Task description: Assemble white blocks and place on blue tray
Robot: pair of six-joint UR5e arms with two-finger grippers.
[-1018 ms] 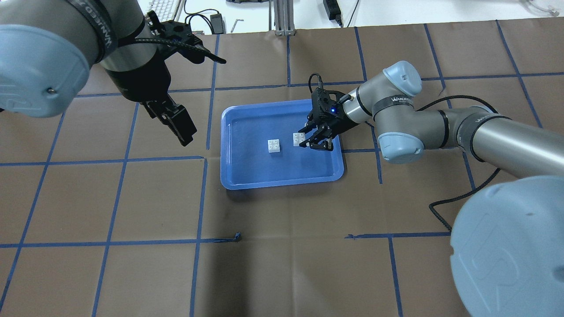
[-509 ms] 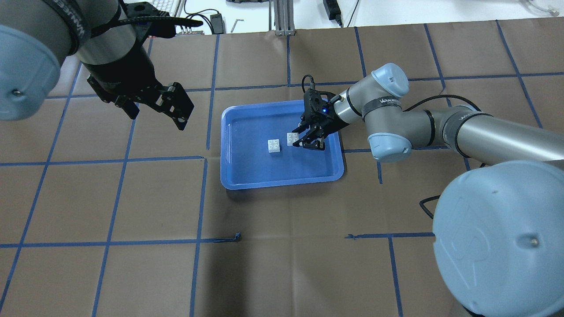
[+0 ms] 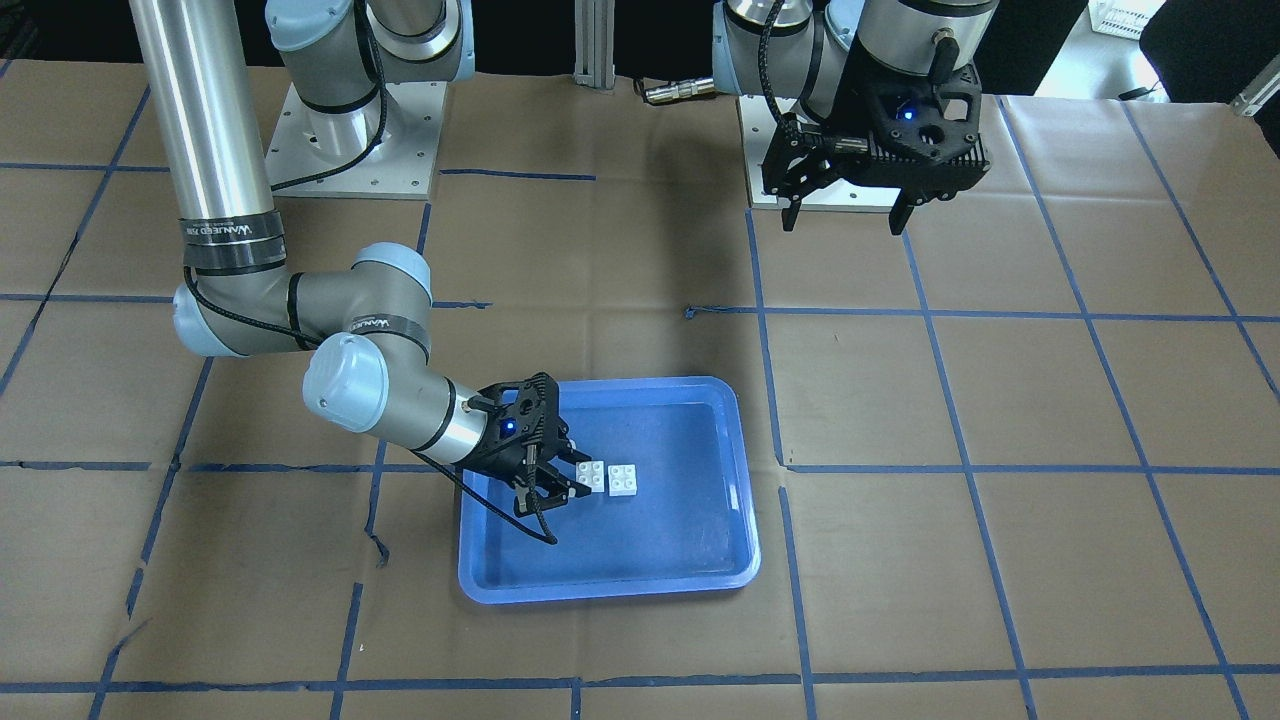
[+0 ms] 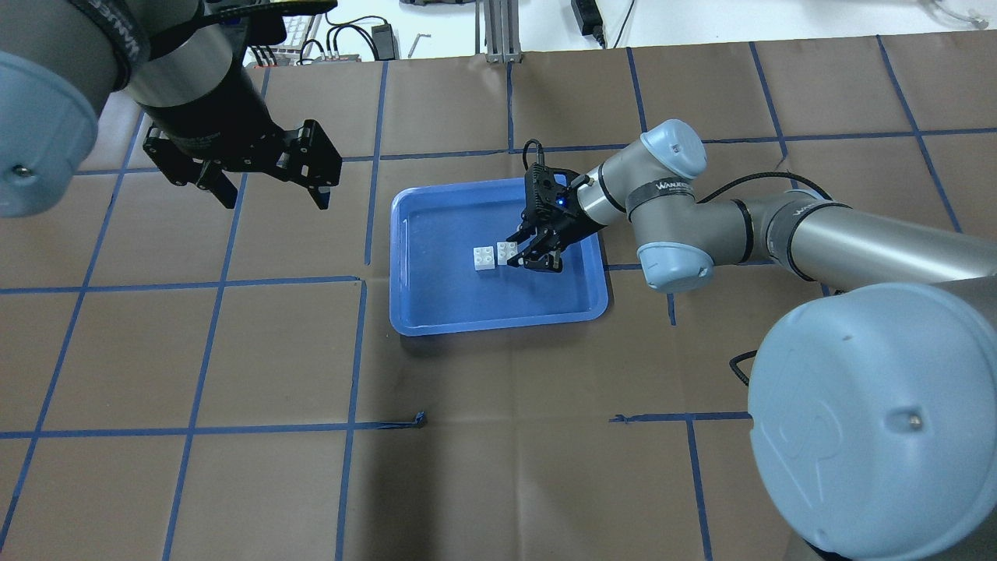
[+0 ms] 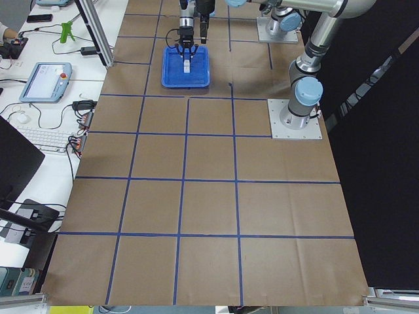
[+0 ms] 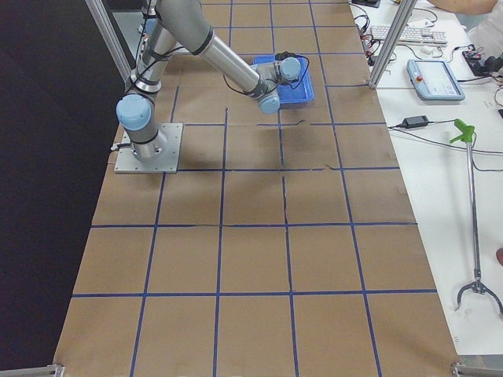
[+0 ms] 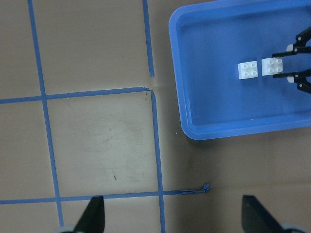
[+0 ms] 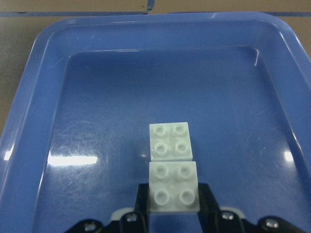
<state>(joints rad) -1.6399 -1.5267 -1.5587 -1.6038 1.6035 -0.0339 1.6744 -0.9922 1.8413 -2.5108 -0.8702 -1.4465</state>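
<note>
**Item 1: right end effector**. Reaches in over the blue tray from the tray's right side. Its jaws are closed on two opposite side faces of the held white block, studs up.

**Item 2: free white block**. Sits on the tray floor near the middle, studs up, with nothing gripping it.

**Relation of items 1 and 2.** In the right wrist view the free block lies straight ahead of the held one. The two are just beside each other, their edges are parallel, and their stud rows line up. Overhead, the free block is on the left side of the held block. Both are square, so neither has a long axis to match. Whether the held block clears the tray floor cannot be told. Judgement: joining them calls for the held block to rise, travel forward by one block's width, and press down onto the studs.

**Item 3: left end effector**. Jaws spread wide and holding nothing. It hangs above the surface, off the tray's left side and well apart from both blocks. The right arm is far the nearer.
</note>
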